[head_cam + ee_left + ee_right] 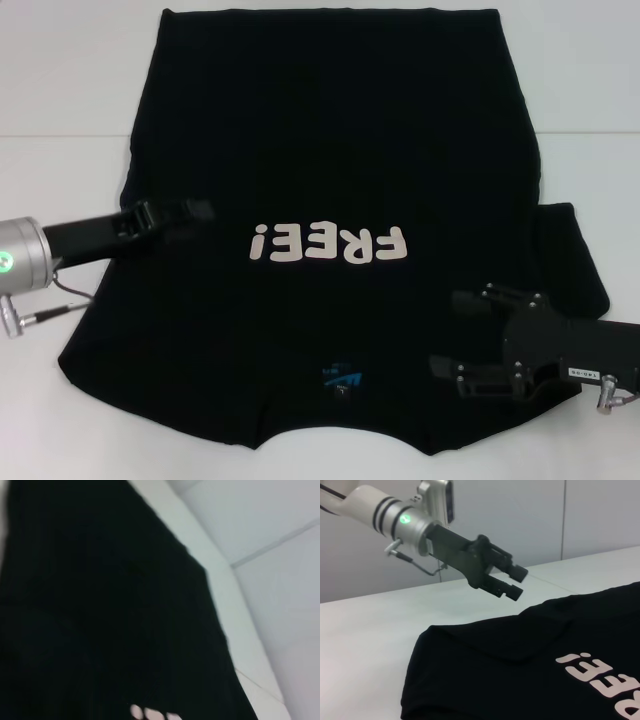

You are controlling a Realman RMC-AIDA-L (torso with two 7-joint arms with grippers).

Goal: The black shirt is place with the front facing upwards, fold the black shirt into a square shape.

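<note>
The black shirt [330,160] lies nearest, spread flat and print side up on the white table [60,80]. Its neck edge is closest to the robot and its hem is at the far side. The left sleeve is already folded inward over the body, and the right sleeve is folded too, with its end sticking out past the shirt's right edge. The white "FREE!" lettering [330,243] runs across the middle, with the small blue neck label [343,378] near the collar.

The left gripper [195,210] hovers above the shirt's left edge, clear of the cloth in the right wrist view. Its fingers [512,570] stand slightly apart and hold nothing.

The right gripper [452,333] is over the shirt's right shoulder area. Its fingers [470,300] are spread wide and empty.
</note>
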